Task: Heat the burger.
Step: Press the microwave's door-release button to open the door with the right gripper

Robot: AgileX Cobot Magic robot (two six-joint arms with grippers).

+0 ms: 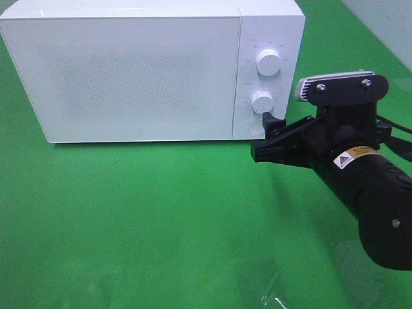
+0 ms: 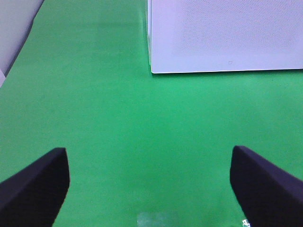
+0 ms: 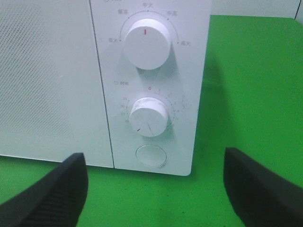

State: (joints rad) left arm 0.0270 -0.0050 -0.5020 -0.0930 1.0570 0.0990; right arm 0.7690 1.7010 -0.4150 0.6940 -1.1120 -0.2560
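Observation:
The burger is out of view in every frame. The white microwave [image 1: 129, 77] stands at the back of the green table with its door shut. My right gripper [image 1: 265, 138] is open just in front of the control panel, one fingertip close under the lower knob [image 1: 262, 102]. In the right wrist view the open right gripper [image 3: 154, 156] frames the lower knob [image 3: 149, 117] and the round button [image 3: 151, 156], touching neither. My left gripper [image 2: 147, 151] is open and empty over bare table, short of the microwave's corner [image 2: 154, 70].
An upper knob [image 3: 147, 43] sits above the lower one on the panel. Green cloth [image 1: 161, 219] covers the table in front of the microwave. A clear tape patch [image 1: 277, 293] lies near the front edge. The left arm does not show in the high view.

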